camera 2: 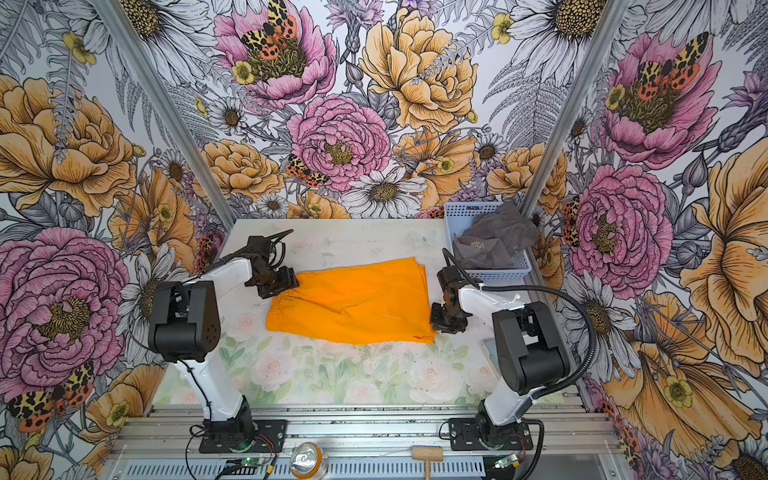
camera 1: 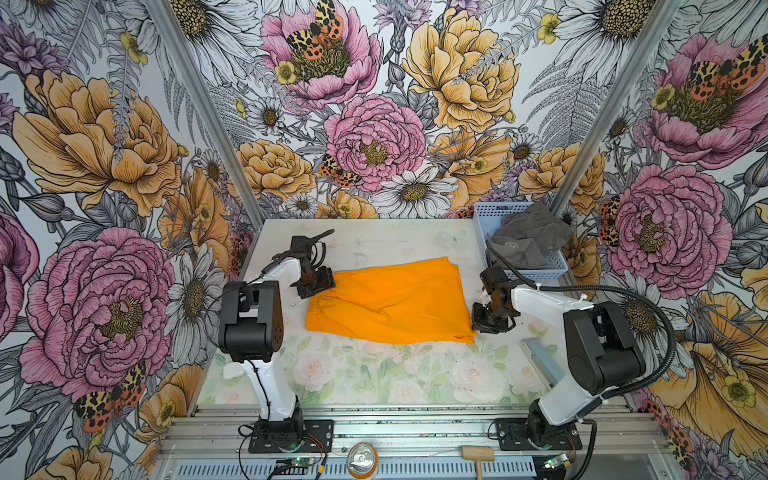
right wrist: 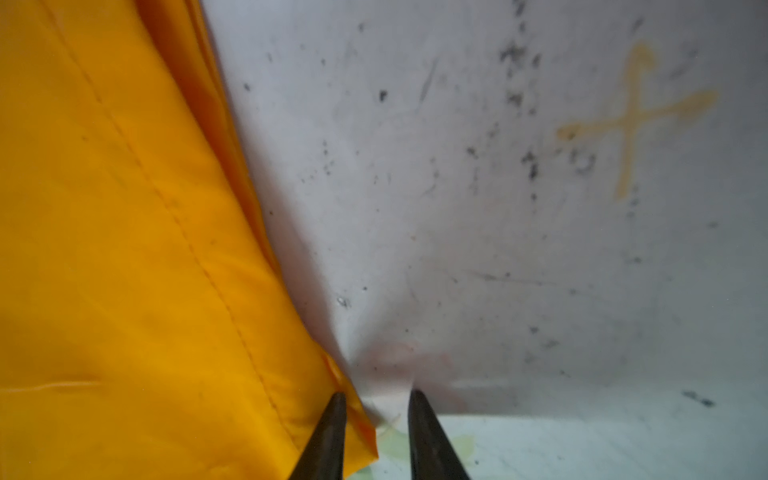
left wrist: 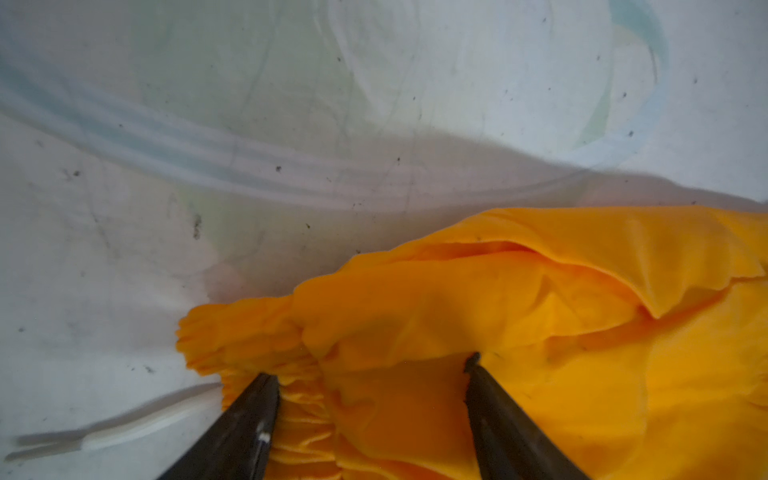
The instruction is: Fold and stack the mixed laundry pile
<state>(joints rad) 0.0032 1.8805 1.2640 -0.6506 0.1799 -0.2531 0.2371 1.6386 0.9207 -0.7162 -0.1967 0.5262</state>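
Your shorts [camera 1: 390, 305] lie flat in the middle of the table [camera 1: 374, 245], with the waistband toward the left arm and the hem toward the right. The left pincer [left wrist: 372, 368] stands wide open over the waistband. Its tips are at the gathered cloth and it grips nothing. The right pincer [right wrist: 376, 395] is at the near hem corner, jaws a narrow gap apart, with one finger on the hem and bare table showing between them. The towel [camera 1: 528, 237] sits in the basket [camera 1: 482, 226] at the far right corner.

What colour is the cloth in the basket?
Dark grey; the towel shows best in a top view.
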